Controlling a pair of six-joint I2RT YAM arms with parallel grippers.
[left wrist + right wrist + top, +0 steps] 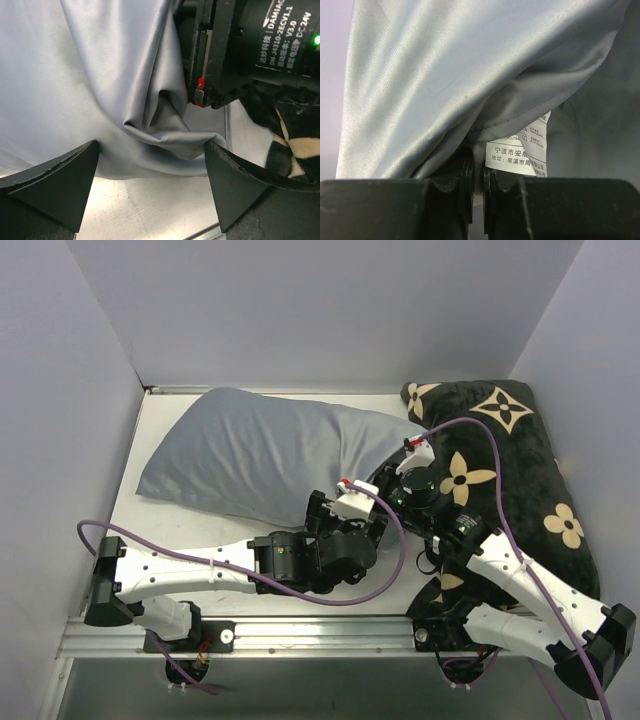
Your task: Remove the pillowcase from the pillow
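Black fingers of the right gripper (pixel 477 177) were seen pressed almost together, with a hem of the grey pillowcase (pixel 265 455) pinched between them and a white printed tag (pixel 520 152) just beside. The left gripper (pixel 151 147) was held wide open, nothing gripped, a bunched fold of the case between its tips. The pillowcase, empty and limp, was laid across the table (pixel 135 525), its right end beside a black flowered cushion (pixel 500 465).

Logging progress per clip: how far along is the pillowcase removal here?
Done: the grey pillowcase is off the black flowered pillow and empty. In hand: the right gripper pinches what looks like the pillowcase seam beside its tag; the left gripper is open around a bunched pillowcase corner. Left: nothing more to pull off.
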